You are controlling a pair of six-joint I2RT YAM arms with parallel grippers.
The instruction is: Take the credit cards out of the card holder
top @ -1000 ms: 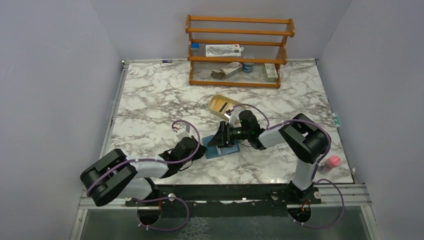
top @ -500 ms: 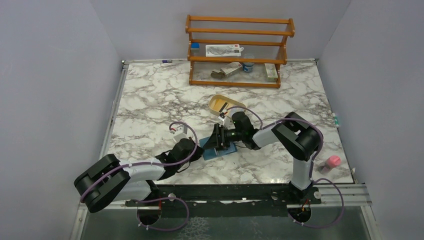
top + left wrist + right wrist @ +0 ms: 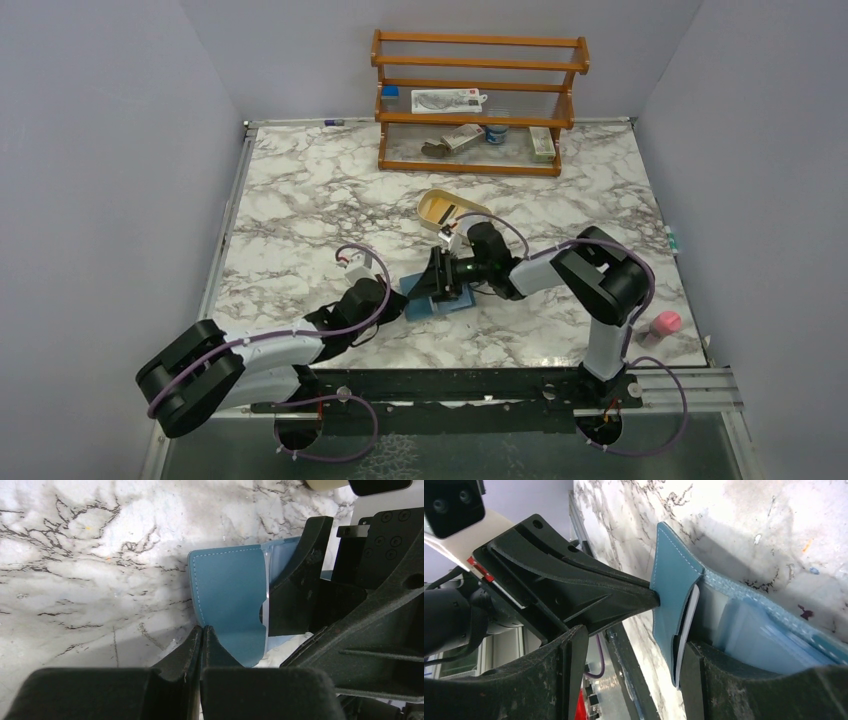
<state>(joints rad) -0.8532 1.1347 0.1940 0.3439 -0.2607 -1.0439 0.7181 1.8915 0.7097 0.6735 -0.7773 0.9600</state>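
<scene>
Card holder (image 3: 227,597) open on bench (image 3: 300,200); left claw (image 3: 202,635) clenched, tips at its edge; right claw (image 3: 629,645) spread over a card (image 3: 686,625).

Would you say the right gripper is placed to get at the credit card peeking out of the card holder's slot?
Probably yes. The right gripper is open and straddles the credit card edge protruding from the card holder. The shut left gripper presses the holder's flap edge, and nothing blocks the card.

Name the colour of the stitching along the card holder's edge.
White or pale stitching on the teal-blue card holder; clearest in the left wrist view.
</scene>
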